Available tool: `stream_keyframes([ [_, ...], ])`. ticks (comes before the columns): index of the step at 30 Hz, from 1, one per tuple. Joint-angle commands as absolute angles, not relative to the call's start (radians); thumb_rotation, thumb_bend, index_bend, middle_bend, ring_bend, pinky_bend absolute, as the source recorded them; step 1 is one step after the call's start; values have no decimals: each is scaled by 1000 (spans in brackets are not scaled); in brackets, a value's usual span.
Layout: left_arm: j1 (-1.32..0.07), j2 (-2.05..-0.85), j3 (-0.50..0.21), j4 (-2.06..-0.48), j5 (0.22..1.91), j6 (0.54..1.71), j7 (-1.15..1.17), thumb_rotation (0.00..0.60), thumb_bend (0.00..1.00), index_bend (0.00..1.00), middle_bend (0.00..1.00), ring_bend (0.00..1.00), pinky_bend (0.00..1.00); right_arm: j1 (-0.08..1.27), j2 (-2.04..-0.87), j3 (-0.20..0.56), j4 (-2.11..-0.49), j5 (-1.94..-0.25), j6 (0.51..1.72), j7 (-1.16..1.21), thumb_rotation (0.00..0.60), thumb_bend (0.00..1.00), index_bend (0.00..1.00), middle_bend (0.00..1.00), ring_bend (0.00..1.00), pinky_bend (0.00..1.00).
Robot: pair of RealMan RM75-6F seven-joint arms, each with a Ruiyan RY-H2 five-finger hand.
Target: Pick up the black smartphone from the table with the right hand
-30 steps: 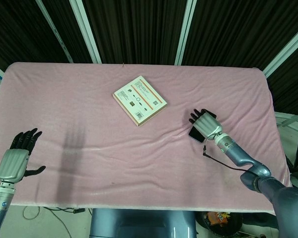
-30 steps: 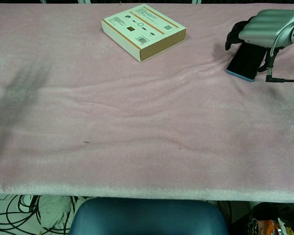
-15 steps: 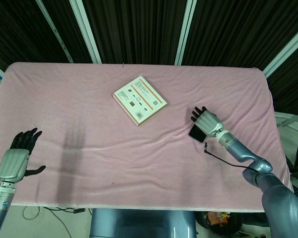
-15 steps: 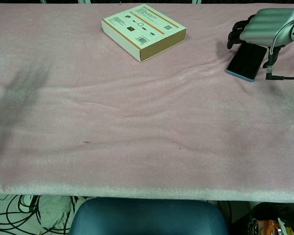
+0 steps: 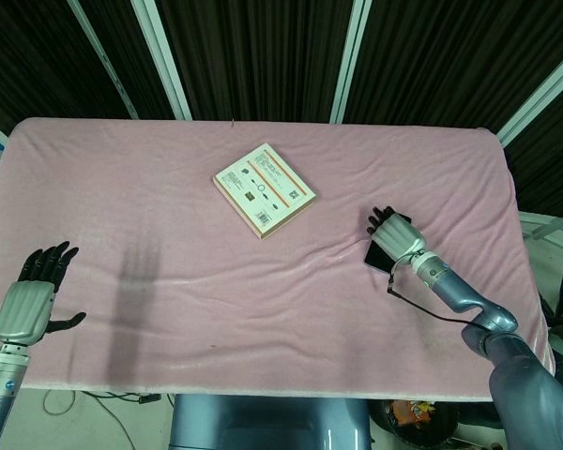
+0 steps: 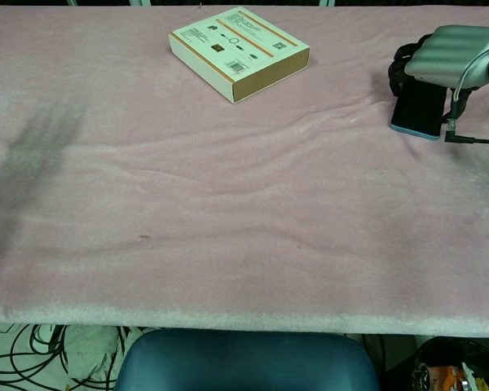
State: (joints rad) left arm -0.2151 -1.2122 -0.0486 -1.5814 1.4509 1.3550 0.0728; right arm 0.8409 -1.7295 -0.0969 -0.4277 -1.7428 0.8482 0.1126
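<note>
Right hand (image 6: 452,55) sits palm-down over the far end of the phone (image 6: 419,108), at the right side of the pink surface (image 5: 169,225). My dark fingers (image 6: 401,63) curl down over the phone's left long edge; whether they have closed on it or only rest there I cannot tell, since the back of the hand hides the contact. The phone is not visibly clear of the cloth in either view, so I judge it not yet lifted.

Position of the phone: flat or nearly flat on the surface, directly beneath and just on the near side of my palm. Its long axis runs roughly away from me, nearly crosswise to my right forearm, with the near end showing free below the hand. A cable (image 6: 473,140) from my wrist lies just beside it on the right.

Left hand (image 5: 30,298) hangs well apart at the opposite edge of the surface, fingers spread, holding nothing. The box (image 5: 264,188) lies well left of the phone and out of the way.

Judgement: the lift depends on the fingers and thumb gripping the phone's long sides.
</note>
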Motion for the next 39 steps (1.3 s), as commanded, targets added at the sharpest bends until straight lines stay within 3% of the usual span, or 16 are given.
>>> stream_keyframes([
  [1, -215, -1212, -49, -1582, 1449, 1354, 72, 600, 0, 0, 0, 0, 0, 839, -1740, -100, -418, -1741, 855, 117, 600, 127, 390, 235, 143, 235],
  [14, -217, -1210, -51, -1583, 1446, 1352, 70, 600, 0, 0, 0, 0, 0, 833, -1759, -120, -403, -1744, 876, 131, 600, 127, 408, 243, 152, 238],
  [16, -216, -1210, -52, -1583, 1446, 1353, 70, 600, 0, 0, 0, 0, 0, 833, -1762, -123, -401, -1745, 879, 129, 600, 141, 492, 280, 186, 250],
  [21, -216, -1210, -52, -1583, 1447, 1354, 68, 600, 0, 0, 0, 0, 0, 830, -1761, -127, -408, -1747, 905, 148, 600, 228, 781, 507, 364, 349],
  [24, -217, -1209, -52, -1582, 1449, 1355, 66, 600, 0, 0, 0, 0, 0, 825, -1756, -128, -411, -1750, 939, 161, 600, 248, 847, 566, 419, 387],
  [33, -216, -1208, -49, -1583, 1459, 1360, 60, 600, 0, 0, 0, 0, 0, 816, -1720, -105, -445, -1737, 1044, 198, 600, 255, 880, 594, 445, 427],
  [39, -215, -1206, -46, -1584, 1470, 1365, 50, 600, 0, 0, 0, 0, 0, 801, -1651, -29, -587, -1669, 1128, 261, 600, 254, 882, 595, 445, 427],
])
